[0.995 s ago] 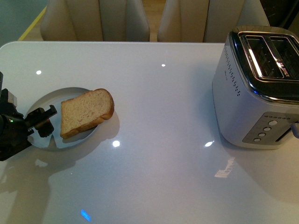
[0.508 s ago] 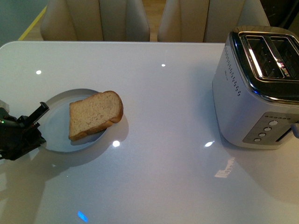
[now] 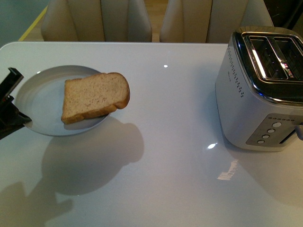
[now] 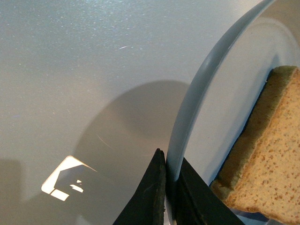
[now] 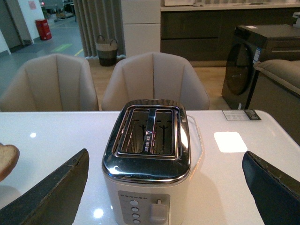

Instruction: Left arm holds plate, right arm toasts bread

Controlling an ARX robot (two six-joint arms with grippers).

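Observation:
The pale blue-grey plate (image 3: 40,99) is lifted above the white table at the left of the front view and casts a large shadow below. The tan bread (image 3: 94,96) lies on it, its rounded top hanging over the plate's right rim. My left gripper (image 3: 10,111) is shut on the plate's left rim. In the left wrist view its black fingers (image 4: 154,197) pinch the rim (image 4: 187,117), with the bread (image 4: 267,159) close beside. My right gripper (image 5: 164,187) is open, its fingers wide apart on either side of the toaster (image 5: 147,159). The bread's edge (image 5: 7,159) shows at that view's left.
The silver two-slot toaster (image 3: 260,80) stands on the table (image 3: 165,156) at the right, its slots empty and its lever and buttons facing the near side. Two beige chairs (image 3: 99,19) stand behind the far edge.
My left gripper has closed on the plate's rim and raised the plate with the bread off the table, up and slightly toward the far side. Its shadow has grown.

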